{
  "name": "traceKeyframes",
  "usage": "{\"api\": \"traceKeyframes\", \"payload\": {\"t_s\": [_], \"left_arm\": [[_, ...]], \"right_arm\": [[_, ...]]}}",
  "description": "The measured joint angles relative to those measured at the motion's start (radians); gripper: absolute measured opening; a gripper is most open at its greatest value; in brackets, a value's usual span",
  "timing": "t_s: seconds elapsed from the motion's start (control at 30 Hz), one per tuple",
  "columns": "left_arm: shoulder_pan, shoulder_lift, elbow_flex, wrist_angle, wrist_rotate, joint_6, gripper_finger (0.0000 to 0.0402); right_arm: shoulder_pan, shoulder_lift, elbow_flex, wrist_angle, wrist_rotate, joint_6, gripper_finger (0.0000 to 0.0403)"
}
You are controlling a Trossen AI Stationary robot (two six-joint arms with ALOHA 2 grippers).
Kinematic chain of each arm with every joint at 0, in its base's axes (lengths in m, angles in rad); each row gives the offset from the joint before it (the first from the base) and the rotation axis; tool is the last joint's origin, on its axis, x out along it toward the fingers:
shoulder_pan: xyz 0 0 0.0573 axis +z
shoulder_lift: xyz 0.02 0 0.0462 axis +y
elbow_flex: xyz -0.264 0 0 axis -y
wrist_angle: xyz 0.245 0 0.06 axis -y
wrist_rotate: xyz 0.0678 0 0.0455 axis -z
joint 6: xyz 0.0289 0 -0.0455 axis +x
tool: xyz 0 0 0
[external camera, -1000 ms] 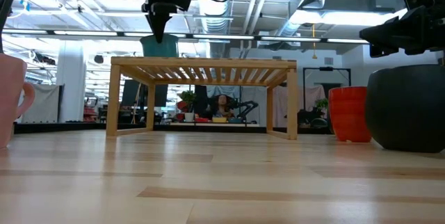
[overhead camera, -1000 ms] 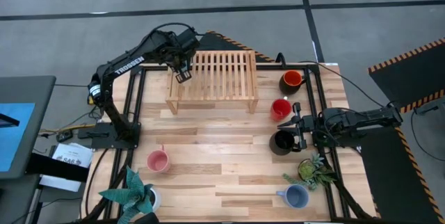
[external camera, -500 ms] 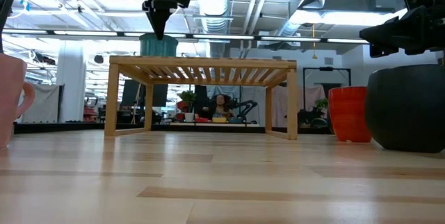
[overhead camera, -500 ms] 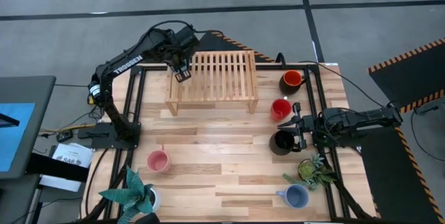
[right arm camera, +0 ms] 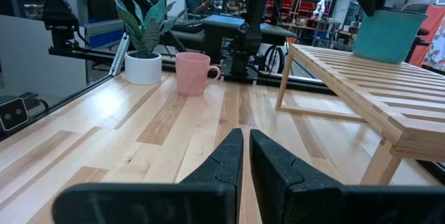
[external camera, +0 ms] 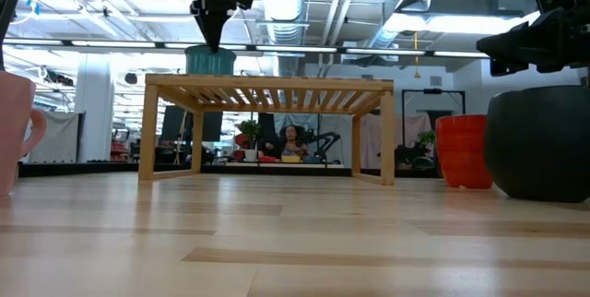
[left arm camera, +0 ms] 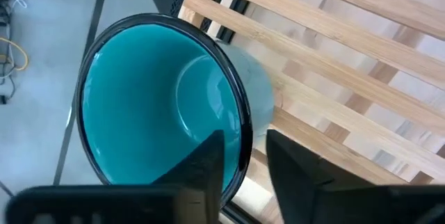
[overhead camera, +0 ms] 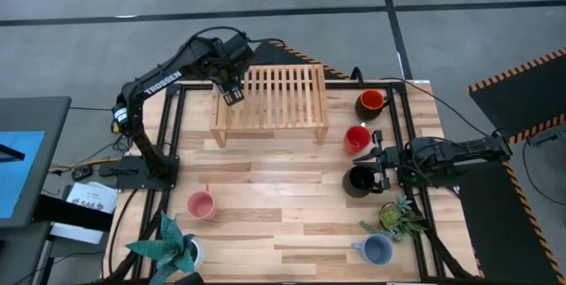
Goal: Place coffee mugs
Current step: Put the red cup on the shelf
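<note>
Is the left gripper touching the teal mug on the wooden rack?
Not touching. In the left wrist view, the left gripper straddles the teal mug's rim, one finger inside, one outside, clear of the wall.

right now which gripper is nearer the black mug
Right. The right gripper sits at the black mug, just beside its rim. The left gripper is far across the table at the wooden rack's corner, at the teal mug.

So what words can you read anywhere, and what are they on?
"TROSSEN": white letters along the left arm, in the high view.
A white paper label beside the table has dark print, too small to read.
Nothing readable on the mugs, the wooden rack or the right arm.
</note>
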Motion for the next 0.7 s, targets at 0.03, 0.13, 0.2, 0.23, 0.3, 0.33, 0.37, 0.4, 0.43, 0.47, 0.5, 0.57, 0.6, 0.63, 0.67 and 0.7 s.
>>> {"api": "traceKeyframes", "payload": {"t_s": [0.03,0.13,0.2,0.23,0.3,0.33,0.37,0.4,0.43,0.47,0.5,0.57,0.6,0.63,0.67,0.7], "left_arm": [[-0.003,0.000,0.000,0.000,-0.001,-0.001,0.0111],[-0.012,0.000,0.000,0.000,-0.001,-0.002,0.0141],[-0.017,0.000,0.001,-0.001,-0.001,-0.002,0.0155],[-0.019,-0.001,0.003,-0.001,0.000,-0.006,0.0159],[-0.023,-0.001,0.026,-0.005,0.000,-0.016,0.0163],[-0.026,-0.002,0.042,-0.004,0.001,-0.020,0.0164],[-0.029,-0.002,0.062,-0.004,0.003,-0.022,0.0165],[-0.032,-0.002,0.085,-0.004,0.007,-0.023,0.0165],[-0.037,-0.002,0.110,-0.003,0.011,-0.029,0.0165],[-0.042,-0.002,0.139,-0.002,0.017,-0.040,0.0165],[-0.045,-0.003,0.167,-0.001,0.032,-0.051,0.0165],[-0.053,-0.006,0.219,0.003,0.085,-0.073,0.0165],[-0.055,-0.014,0.229,0.015,0.126,-0.080,0.0165],[-0.057,-0.029,0.229,0.032,0.171,-0.084,0.0165],[-0.062,-0.047,0.219,0.063,0.211,-0.084,0.0165],[-0.067,-0.070,0.198,0.103,0.248,-0.084,0.0165]], "right_arm": [[0.000,0.000,0.000,0.000,0.000,0.000,0.0054],[0.000,0.000,0.000,0.000,0.000,0.000,0.0054],[0.000,0.000,0.000,0.000,0.000,0.000,0.0054],[0.000,0.000,0.000,0.000,0.000,0.000,0.0054],[0.000,0.000,0.000,0.000,0.000,0.000,0.0054],[0.000,0.000,0.000,0.000,0.000,0.000,0.0054],[0.000,0.000,0.000,0.000,0.000,0.000,0.0054],[0.000,0.000,0.000,0.000,0.000,0.000,0.0054],[0.000,0.000,0.000,0.000,0.000,0.000,0.0054],[0.000,0.000,0.000,0.000,0.000,0.000,0.0054],[0.000,0.000,0.000,0.000,0.000,0.000,0.0054],[0.000,0.000,0.000,0.000,0.000,0.000,0.0054],[0.000,0.000,0.000,0.000,0.000,0.000,0.0054],[0.000,0.000,0.000,0.000,0.000,0.000,0.0054],[0.000,0.000,0.000,0.000,0.000,0.000,0.0054],[0.000,0.000,0.000,0.000,0.000,0.000,0.0054]]}}
